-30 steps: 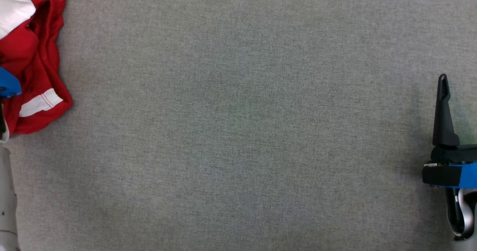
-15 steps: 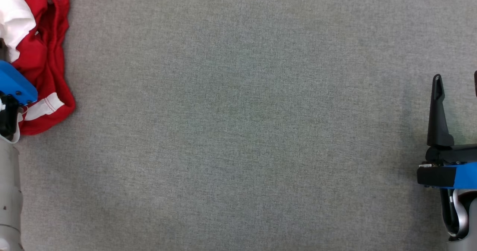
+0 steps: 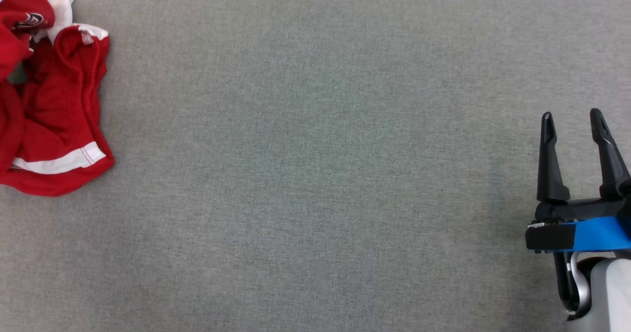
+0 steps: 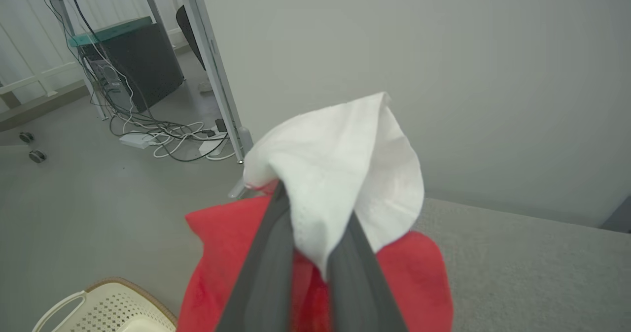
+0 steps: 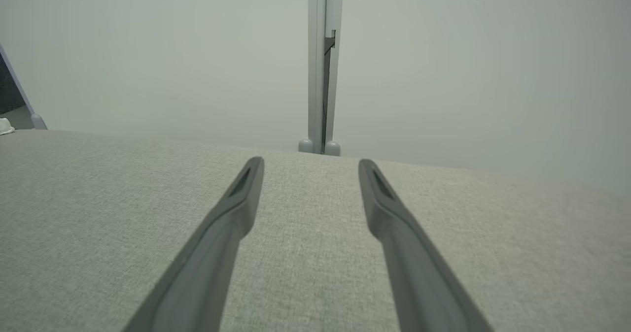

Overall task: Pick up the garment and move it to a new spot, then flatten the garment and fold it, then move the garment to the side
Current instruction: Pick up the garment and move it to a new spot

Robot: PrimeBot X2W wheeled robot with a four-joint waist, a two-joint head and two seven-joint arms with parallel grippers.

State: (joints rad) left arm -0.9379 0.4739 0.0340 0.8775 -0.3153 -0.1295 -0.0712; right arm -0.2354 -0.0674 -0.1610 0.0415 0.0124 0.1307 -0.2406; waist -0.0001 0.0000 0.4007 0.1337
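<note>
Closest in, left wrist view: left gripper [image 4: 315, 214] pinched tight on a white fold of the garment [image 4: 340, 154], red cloth bunched below the fingers. Stood wide apart a second ago; now clamped on cloth, so reads as a grasp just made. Means pick-up under way, with the carry to a new spot, the flattening, the folding and the move aside all yet to do. Likely next: lift to clear the hem, then swing toward the middle. Thin hold on one fold only, so could slip under the drag of the rest.

Head view, itself shifted since a second ago, so no judging travel across the table [image 3: 315, 174] from it. Garment heaped at 9 to 10 o'clock against the left edge, reshaped: red-and-white part now drawn up at 10 o'clock, white-banded hem lying on the table at 9 o'clock. Right gripper [image 3: 572, 116] at 3 to 4 o'clock, fingers spread, nothing between them, well apart from the garment, over bare grey cloth.

Farther off, left wrist view, 8 o'clock: cream perforated basket [image 4: 88, 307] down on the floor; pale shape inside at the bottom edge, too cropped to name. Beyond, 10 o'clock: cables and a dark box under a desk.
</note>
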